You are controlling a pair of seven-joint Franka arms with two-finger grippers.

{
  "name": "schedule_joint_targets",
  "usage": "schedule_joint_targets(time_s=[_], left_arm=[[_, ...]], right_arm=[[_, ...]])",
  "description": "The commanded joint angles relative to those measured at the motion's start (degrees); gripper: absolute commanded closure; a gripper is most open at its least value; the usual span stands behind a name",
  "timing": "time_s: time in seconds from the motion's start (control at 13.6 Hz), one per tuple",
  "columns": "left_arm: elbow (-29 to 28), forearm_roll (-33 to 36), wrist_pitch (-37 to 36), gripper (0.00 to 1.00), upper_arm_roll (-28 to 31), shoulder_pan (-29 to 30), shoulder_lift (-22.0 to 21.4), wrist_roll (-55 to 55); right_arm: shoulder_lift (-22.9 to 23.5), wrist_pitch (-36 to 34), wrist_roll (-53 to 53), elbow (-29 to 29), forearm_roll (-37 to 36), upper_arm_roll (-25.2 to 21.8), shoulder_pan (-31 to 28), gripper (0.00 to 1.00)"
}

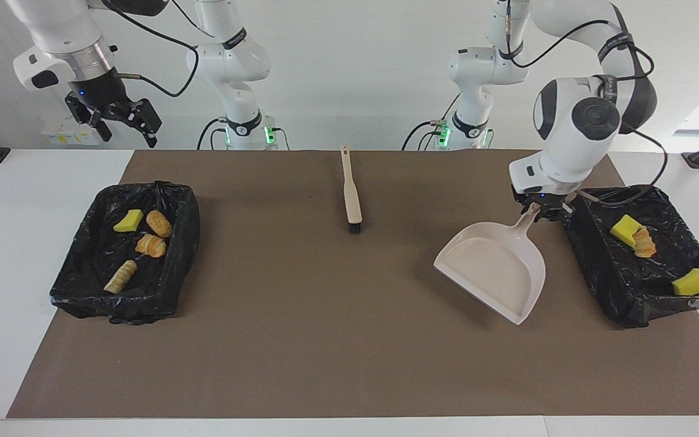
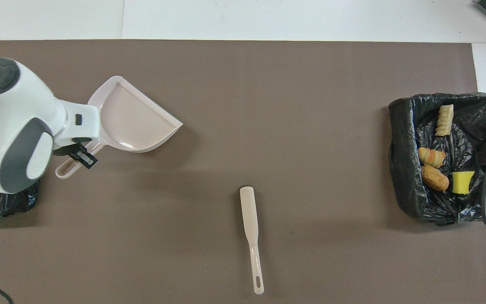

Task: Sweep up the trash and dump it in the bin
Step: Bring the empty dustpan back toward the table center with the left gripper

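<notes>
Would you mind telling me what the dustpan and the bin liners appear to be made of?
The dustpan looks like moulded plastic, pale pinkish-beige and smooth, with a glossy highlight on its floor. The bin liners look like thin black plastic film: crinkled, with shiny creases. Both are judged by look alone.
</notes>
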Motion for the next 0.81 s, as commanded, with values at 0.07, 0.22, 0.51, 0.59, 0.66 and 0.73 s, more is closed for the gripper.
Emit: schedule_joint_targets(time_s=[0.07, 0.22, 0.51, 0.59, 0.66, 0.73], left_arm=[[-0.2, -5.0, 6.3, 1.00, 1.2, -8.3, 1.8, -20.9], [1.7, -7.4, 9.0, 1.00, 1.1, -12.9, 4.3, -32.1], [14.3, -11.1, 7.8, 1.00, 1.2, -19.6, 14.0, -49.4], [16.1, -11.6, 7.7, 1.00, 1.3, -21.7, 16.1, -52.4], [19.5, -11.6, 7.8, 1.00, 1.3, -22.9, 19.0, -56.3], [23.0, -11.6, 7.8, 1.00, 1.3, -23.9, 22.2, -58.5]], right_arm=[[-0.9, 0.8, -0.8, -0.8, -0.1, 0.2, 0.8, 0.00], [-0.6, 0.9, -0.7, 0.9, -0.2, 0.9, 0.8, 0.00], [-0.9, 0.7, -0.6, 1.1, 1.8, 1.0, 0.8, 0.00], [-0.9, 0.3, -0.5, 1.1, 1.7, 1.0, 0.8, 0.00], [-0.9, 0.3, -0.4, 1.1, 1.7, 0.9, 0.7, 0.00], [-0.9, 0.3, -0.5, 1.1, 1.7, 0.9, 0.7, 0.00]])
